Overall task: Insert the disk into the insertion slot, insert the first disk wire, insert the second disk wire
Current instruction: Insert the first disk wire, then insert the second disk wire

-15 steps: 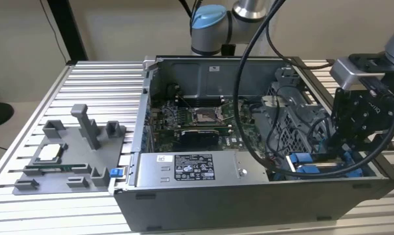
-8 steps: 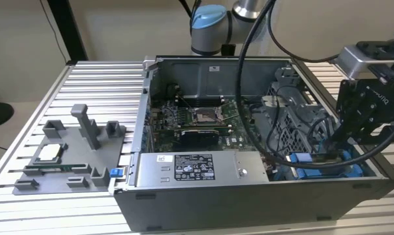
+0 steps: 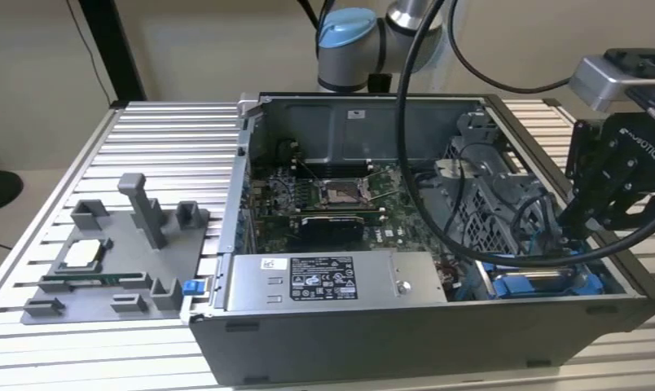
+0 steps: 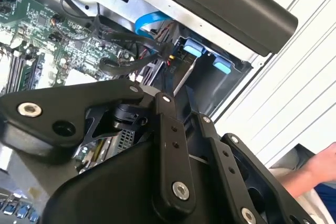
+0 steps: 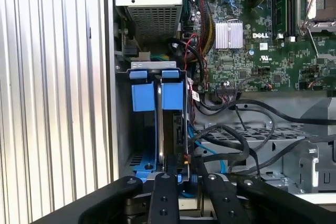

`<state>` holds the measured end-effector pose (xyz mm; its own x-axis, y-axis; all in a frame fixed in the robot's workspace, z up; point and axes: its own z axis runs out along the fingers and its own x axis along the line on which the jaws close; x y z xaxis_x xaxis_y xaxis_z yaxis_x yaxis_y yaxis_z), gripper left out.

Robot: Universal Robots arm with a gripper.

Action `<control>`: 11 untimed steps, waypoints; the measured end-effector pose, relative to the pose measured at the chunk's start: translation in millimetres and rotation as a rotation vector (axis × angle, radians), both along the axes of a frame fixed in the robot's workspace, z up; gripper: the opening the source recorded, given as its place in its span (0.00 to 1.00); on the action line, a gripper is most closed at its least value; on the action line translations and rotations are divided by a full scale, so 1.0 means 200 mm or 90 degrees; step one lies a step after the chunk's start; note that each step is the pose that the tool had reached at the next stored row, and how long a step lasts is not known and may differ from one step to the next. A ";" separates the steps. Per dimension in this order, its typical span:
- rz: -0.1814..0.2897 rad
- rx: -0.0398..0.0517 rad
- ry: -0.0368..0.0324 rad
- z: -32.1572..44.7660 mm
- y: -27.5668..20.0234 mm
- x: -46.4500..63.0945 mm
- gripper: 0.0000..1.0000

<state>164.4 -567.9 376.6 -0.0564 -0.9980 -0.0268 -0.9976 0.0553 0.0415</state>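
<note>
Disk [image 5: 172,96] on edge in insertion slot [image 5: 155,65], gripper [image 5: 186,178] near

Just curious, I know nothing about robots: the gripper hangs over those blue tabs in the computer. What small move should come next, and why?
Probably a slow, short move up, away from the insertion slot: the gripper sits right at its end, the disk seems already seated, and a blue wire lies nearby.

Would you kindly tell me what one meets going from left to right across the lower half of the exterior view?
The grey parts fixture → power-supply box → gripper.
</note>
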 end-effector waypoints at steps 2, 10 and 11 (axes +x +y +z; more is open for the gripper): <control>0.000 -0.0001 0.0000 0.000 0.000 0.00 1.00; 0.000 -0.0002 0.0000 0.001 0.000 0.00 0.00; 0.000 -0.0002 0.0000 0.001 0.000 0.00 0.00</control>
<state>164.3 -567.9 376.8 -0.0564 -0.9981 -0.0265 -0.9976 0.0552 0.0415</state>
